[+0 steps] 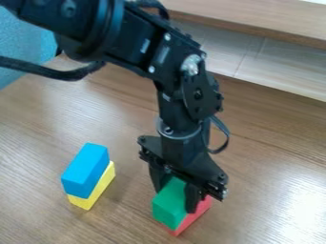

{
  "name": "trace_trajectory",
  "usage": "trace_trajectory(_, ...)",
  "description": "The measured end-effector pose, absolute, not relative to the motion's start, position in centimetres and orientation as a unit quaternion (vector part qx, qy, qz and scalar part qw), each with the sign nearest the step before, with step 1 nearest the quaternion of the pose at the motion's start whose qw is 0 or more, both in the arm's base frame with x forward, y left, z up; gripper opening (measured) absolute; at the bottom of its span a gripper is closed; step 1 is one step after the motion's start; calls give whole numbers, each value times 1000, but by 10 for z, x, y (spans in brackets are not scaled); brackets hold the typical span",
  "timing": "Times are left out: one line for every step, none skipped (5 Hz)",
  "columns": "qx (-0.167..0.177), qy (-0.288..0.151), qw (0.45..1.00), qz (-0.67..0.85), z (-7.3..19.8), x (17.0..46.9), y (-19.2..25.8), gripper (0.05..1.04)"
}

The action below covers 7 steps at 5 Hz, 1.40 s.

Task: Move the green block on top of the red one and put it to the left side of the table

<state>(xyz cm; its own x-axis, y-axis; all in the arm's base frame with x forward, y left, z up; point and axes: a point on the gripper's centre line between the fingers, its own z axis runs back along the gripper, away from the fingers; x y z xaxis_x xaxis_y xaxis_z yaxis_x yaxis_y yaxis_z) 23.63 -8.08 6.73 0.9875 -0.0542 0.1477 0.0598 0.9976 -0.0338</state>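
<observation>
Brown wood-grain tabletop (pixel 38 124) ran beneath everything, with a pale panelled strip (pixel 274 64) behind. The gripper (pixel 175 199) hung over the near part of the table, its two fingers on opposite sides of the green block (pixel 169 202) and, by all appearances, pinching it. Green block sat on the red block (pixel 198 212); blue block (pixel 86 167) on yellow block (pixel 98 189) stood well apart. Handling, judged by eye: light, stiff, smooth-faced, hardly fragile; might slip or twist under a shallow bite. Best hold: mid-height on two opposite side faces, fingertips clear of red so that the lower block would not be dragged along. Hard to make out: far finger's tip, behind green; much of red, behind green and the near finger; whether the near fingertip touched red. Arm base out of view.
</observation>
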Motion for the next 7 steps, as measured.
trace_trajectory(-24, -92, 995, 6, 88, 239, -54, 581)
trace_trajectory(-28, -103, 993, 47, 104, 241, -18, 581)
trace_trajectory(-33, -102, 992, 64, 109, 240, 2, 581)
trace_trajectory(-36, -103, 989, 100, 118, 241, 32, 581)
trace_trajectory(-34, -109, 984, 138, 125, 239, 61, 581)
trace_trajectory(-26, -106, 978, 176, 124, 232, 94, 581)
trace_trajectory(-18, -89, 977, 195, 112, 225, 117, 581)
